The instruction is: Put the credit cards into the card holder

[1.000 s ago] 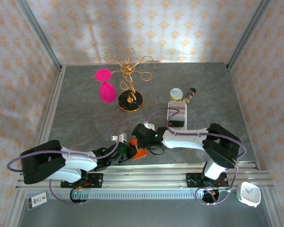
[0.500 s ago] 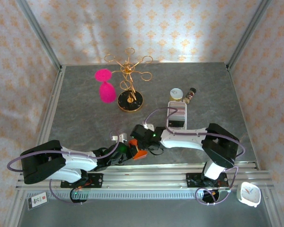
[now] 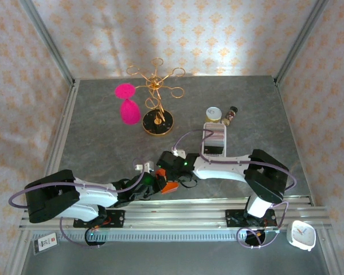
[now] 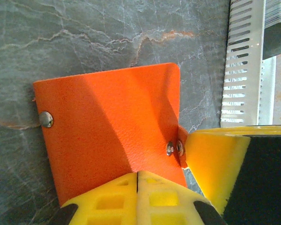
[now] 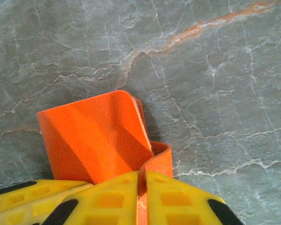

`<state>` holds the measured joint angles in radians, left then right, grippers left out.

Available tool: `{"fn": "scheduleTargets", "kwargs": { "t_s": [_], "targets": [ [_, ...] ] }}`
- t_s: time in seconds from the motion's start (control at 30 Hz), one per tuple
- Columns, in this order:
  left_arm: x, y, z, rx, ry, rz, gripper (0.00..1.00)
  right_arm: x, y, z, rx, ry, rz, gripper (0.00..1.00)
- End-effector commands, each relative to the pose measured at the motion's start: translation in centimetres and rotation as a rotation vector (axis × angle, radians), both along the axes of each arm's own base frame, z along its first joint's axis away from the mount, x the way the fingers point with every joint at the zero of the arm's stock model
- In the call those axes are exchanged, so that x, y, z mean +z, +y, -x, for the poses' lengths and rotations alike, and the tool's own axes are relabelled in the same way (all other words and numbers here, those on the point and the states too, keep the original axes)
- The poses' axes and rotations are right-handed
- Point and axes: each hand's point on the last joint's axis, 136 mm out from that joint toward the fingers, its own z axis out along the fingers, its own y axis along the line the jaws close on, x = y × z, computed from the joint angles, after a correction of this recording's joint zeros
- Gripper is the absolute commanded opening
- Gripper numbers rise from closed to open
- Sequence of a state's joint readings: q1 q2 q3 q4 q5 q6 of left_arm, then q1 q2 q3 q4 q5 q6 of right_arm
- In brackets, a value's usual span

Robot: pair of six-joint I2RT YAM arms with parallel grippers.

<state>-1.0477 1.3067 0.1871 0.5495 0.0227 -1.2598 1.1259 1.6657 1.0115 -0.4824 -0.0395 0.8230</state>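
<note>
Your left hand (image 4: 137, 186) is shut tight on one edge of the card holder (image 4: 107, 117). Your right hand (image 5: 141, 187) pinches its little snap flap. If you pull too hard, the thin flap may slip out. The holder is orange and lies between your hands on the worktop (image 4: 84, 37), pockets hidden. The credit cards (image 4: 275, 33) sit in the white tray (image 4: 241, 61), beyond both hands.

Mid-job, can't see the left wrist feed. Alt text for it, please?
A square orange leather card holder sits on the grey marbled tabletop, the shut yellow left claw meeting its near edge. A yellow finger of the right claw holds its snap tab at the right; a long white slotted plastic tray lies at the upper right.
</note>
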Motion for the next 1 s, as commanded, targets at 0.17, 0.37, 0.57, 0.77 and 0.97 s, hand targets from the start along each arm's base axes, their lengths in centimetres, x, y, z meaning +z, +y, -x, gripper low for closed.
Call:
{"fn": "scheduleTargets", "kwargs": {
  "t_s": [0.17, 0.37, 0.57, 0.77, 0.97],
  "targets": [
    [-5.0, 3.4, 2.9, -0.033, 0.131, -0.187, 0.00, -0.2, -0.3, -0.4, -0.005, -0.022, 0.041, 0.10],
    [-5.0, 3.3, 2.8, -0.034, 0.129, -0.184, 0.00, -0.4, -0.3, -0.4, 0.008, -0.020, 0.058, 0.28],
    [-5.0, 3.3, 2.9, -0.034, 0.129, -0.185, 0.00, -0.5, -0.1, -0.4, 0.014, -0.020, 0.061, 0.19],
    [-5.0, 3.3, 2.8, -0.031, 0.129, -0.182, 0.00, -0.3, 0.0, -0.5, 0.010, -0.024, 0.062, 0.10],
    [-5.0, 3.4, 2.9, -0.031, 0.130, -0.185, 0.00, 0.6, 0.3, -0.8, -0.001, -0.044, 0.036, 0.07]
  ]
}}
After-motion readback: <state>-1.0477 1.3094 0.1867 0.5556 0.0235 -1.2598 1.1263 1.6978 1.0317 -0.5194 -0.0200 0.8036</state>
